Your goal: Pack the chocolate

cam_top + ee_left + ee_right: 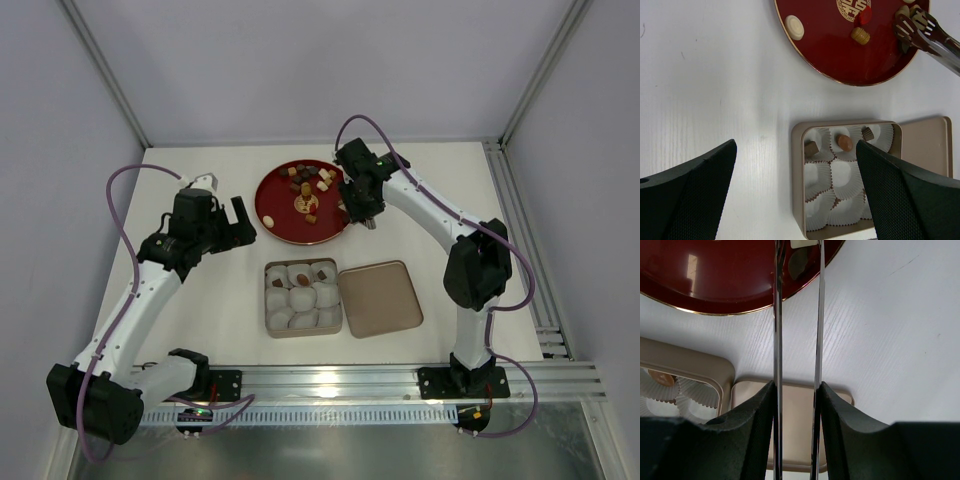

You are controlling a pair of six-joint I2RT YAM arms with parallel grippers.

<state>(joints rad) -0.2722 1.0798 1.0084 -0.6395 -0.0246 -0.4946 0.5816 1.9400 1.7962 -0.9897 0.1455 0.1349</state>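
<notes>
On the white worktop (715, 75) a red plate (825, 45) holds most chocolate (860, 35), three pieces (844, 142) sit in the tin's (797, 175) paper cups (847, 177); left pincer (795, 145) released, right pincer (796, 390) clenched on tongs (777, 315).

Red plate (274, 208) (gold emblem (302, 203)), beige tin (797, 180), brown chocolate (811, 148)

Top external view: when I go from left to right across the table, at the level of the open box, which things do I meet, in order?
left arm → open box with paper cups → lid → right arm
</notes>
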